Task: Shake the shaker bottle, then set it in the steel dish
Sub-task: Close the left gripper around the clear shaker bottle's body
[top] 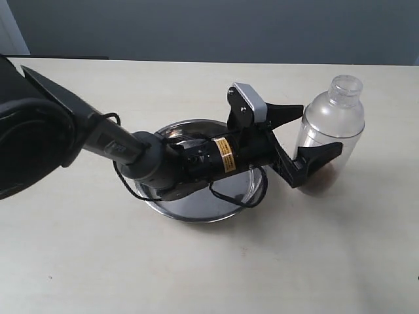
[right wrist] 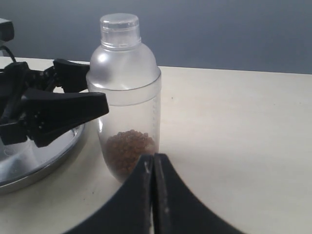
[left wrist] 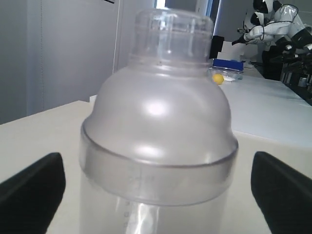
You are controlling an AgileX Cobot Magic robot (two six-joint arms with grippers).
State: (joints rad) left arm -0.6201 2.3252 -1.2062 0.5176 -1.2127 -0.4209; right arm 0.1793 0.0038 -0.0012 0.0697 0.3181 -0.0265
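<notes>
ok so left gripper (top: 319, 129) fingers spread wide, shaker bottle (top: 334, 108) upright between them, gap each side far as I see. Steel dish (top: 196, 208) back under the wrist. Right gripper (right wrist: 154, 161) pinched closed on nothing, bottle just ahead of tips.

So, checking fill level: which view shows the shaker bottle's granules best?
Right wrist view: the brown granules lie unobstructed in the shaker bottle's base. Exterior view shows a sliver behind the left gripper; left wrist view only the dome.
</notes>
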